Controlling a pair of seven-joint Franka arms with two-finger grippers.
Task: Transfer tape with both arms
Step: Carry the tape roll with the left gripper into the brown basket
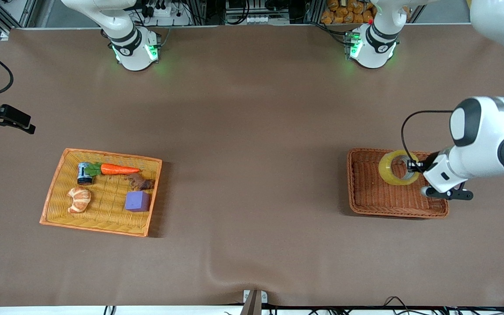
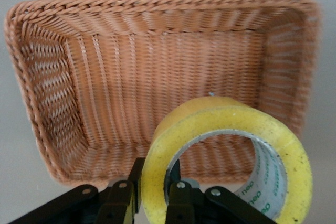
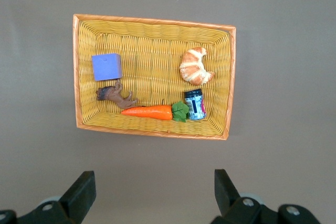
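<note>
The left gripper [image 1: 411,166] is at the right side of the front view, over the brown basket [image 1: 365,192], and its two fingers [image 2: 122,203] pinch the wall of the tape [image 1: 393,167], one finger outside the ring and one inside. The tape is a yellow ring, held up roughly flat above the basket, near the basket's upper right part in the front view. In the left wrist view the tape [image 2: 220,124] fills the lower right of the frame, and the basket [image 2: 52,77] lies open under it. The right gripper [image 3: 152,195] shows at the bottom of the right wrist view with its fingers spread wide and holding nothing. It hangs over the brown table [image 1: 252,131], next to the yellow basket [image 1: 59,210] at the left side of the front view. In that basket lie a carrot [image 1: 118,169], a small can [image 1: 84,173], a croissant [image 1: 79,199], a purple block [image 1: 137,201] and a small brown toy animal [image 1: 140,182].
</note>
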